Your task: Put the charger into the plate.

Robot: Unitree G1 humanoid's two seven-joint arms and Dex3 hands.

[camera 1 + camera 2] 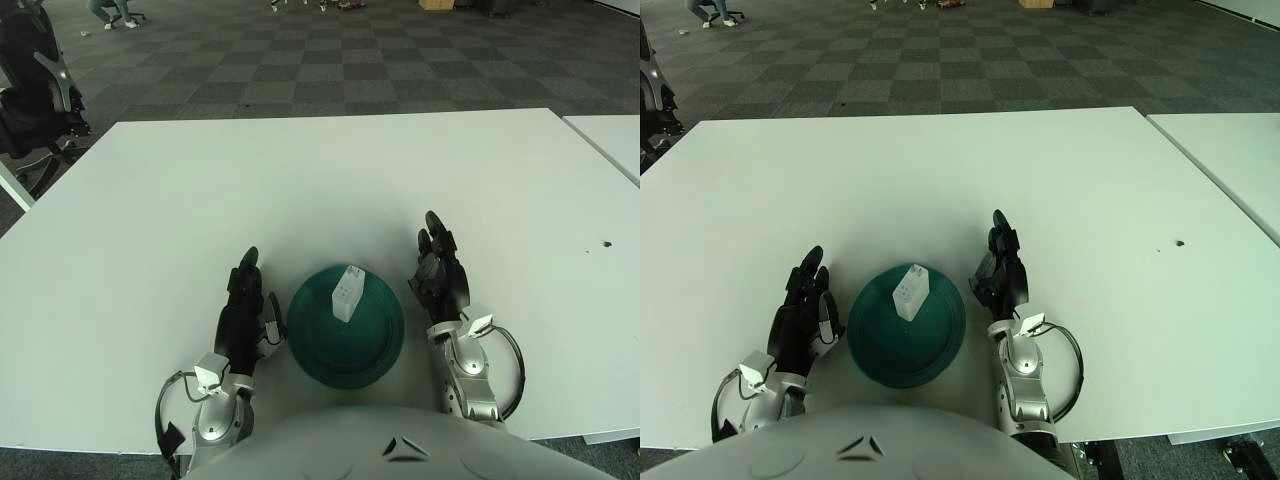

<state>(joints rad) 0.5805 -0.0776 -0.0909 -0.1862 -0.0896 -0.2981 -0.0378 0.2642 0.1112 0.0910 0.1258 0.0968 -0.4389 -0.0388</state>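
A white charger (346, 294) lies inside the dark green plate (320, 345) at the near edge of the white table, toward the plate's far side. My left hand (245, 305) shows just left of the plate, fingers extended and holding nothing. My right hand (438, 268) shows just right of the plate, fingers extended and holding nothing. Neither hand touches the charger.
The white table (300, 190) spreads wide beyond the plate. A second white table (610, 140) stands at the right. A black office chair (35, 90) stands at the far left. A small dark mark (606, 243) is on the table at the right.
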